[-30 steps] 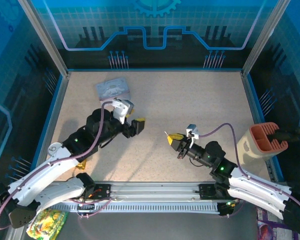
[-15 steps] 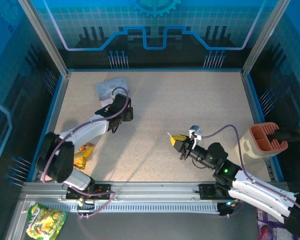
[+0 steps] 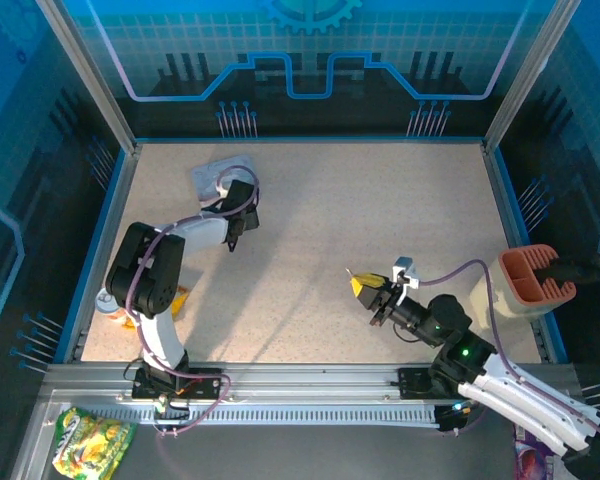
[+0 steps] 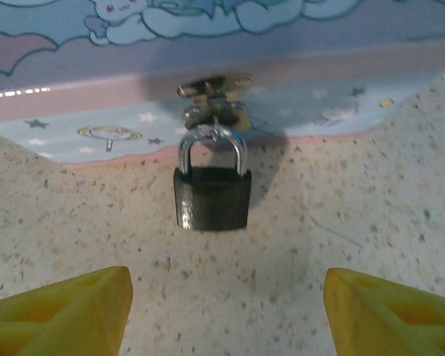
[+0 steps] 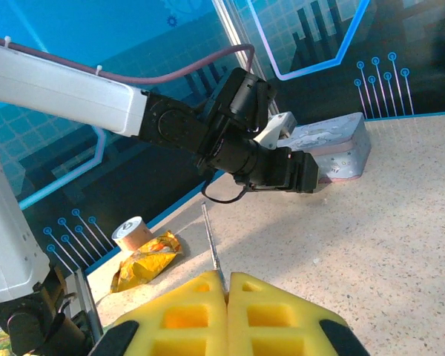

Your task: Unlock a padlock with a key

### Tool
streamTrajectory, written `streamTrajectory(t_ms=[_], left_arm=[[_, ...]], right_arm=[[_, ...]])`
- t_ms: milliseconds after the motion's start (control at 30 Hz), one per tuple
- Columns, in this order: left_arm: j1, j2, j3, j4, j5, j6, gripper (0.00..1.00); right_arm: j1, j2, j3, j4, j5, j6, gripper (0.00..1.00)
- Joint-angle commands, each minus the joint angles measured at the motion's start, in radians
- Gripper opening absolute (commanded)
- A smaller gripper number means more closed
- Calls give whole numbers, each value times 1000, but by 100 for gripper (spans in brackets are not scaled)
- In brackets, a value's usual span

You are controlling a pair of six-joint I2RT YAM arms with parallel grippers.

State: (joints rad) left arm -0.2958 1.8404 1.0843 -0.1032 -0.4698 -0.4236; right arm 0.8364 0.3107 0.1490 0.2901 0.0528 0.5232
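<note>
The small dark padlock (image 4: 211, 199) hangs by its silvery shackle from the hasp of the pale blue cartoon tin (image 4: 282, 30), which also shows from above (image 3: 218, 178). My left gripper (image 4: 226, 315) is open just short of the padlock, with bare table between its yellow fingertips (image 4: 67, 311). From above, that gripper (image 3: 240, 203) sits at the tin's near edge. My right gripper (image 5: 228, 285) is shut on the thin grey key (image 5: 210, 237), whose blade sticks out forward. It hovers at the right middle of the table (image 3: 368, 286).
An orange-topped holder (image 3: 528, 278) stands at the right edge. A yellow snack bag (image 3: 165, 303) and a small can (image 3: 107, 300) lie by the left arm's base. A green bag (image 3: 90, 442) sits off the table at the near left.
The left arm has come down toward the tin, bringing its gripper up to the padlock. The right gripper has drifted slightly right and nearer, still holding the key.
</note>
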Motion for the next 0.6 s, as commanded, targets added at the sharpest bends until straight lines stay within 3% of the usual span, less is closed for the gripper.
streamTrajectory(t_ms=[0,367,567], left_arm=[[37,34,29,71,27,-69,69],[91,168,209,-49,111,-73,66],[120,222,271,-124,157,-122,60]], right_arm=[[-7,-42,-11,-60,12,4,0],[-11,-102,-13,-101,9,-14,0],[-15,-113,-8,-112,6,-12,0]])
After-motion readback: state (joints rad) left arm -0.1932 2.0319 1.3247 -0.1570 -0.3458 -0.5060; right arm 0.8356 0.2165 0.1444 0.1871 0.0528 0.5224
